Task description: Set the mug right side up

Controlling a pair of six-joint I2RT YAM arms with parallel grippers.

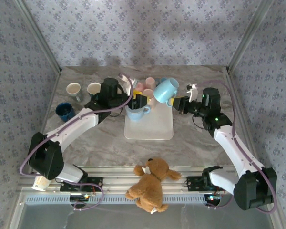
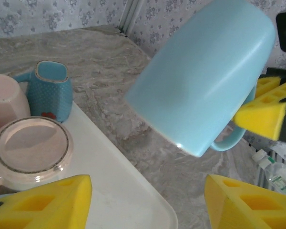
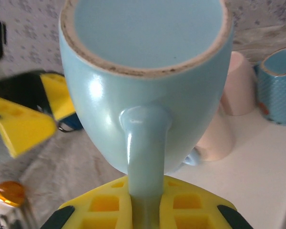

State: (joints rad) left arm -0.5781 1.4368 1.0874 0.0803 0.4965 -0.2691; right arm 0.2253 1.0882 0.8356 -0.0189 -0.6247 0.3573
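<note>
A light blue mug [image 1: 166, 90] hangs tilted in the air over the back right corner of the white tray [image 1: 150, 131]. My right gripper [image 1: 174, 101] is shut on its handle, and in the right wrist view the handle [image 3: 145, 157] runs down between the yellow pads [image 3: 100, 207] with the mug's base [image 3: 143, 33] showing above. My left gripper [image 1: 139, 101] stands open over the tray's back edge. In the left wrist view the mug [image 2: 205, 76] hangs ahead of the left gripper [image 2: 148, 200], clear of its yellow fingers [image 2: 43, 202].
On the tray stand pink mugs [image 1: 148, 88], a blue mug [image 1: 136, 113], a patterned blue mug [image 2: 50, 90] and an upturned pink mug [image 2: 31, 148]. Two white mugs [image 1: 74, 89] and a dark blue mug [image 1: 65, 111] sit at the left. A teddy bear [image 1: 150, 183] lies at the near edge.
</note>
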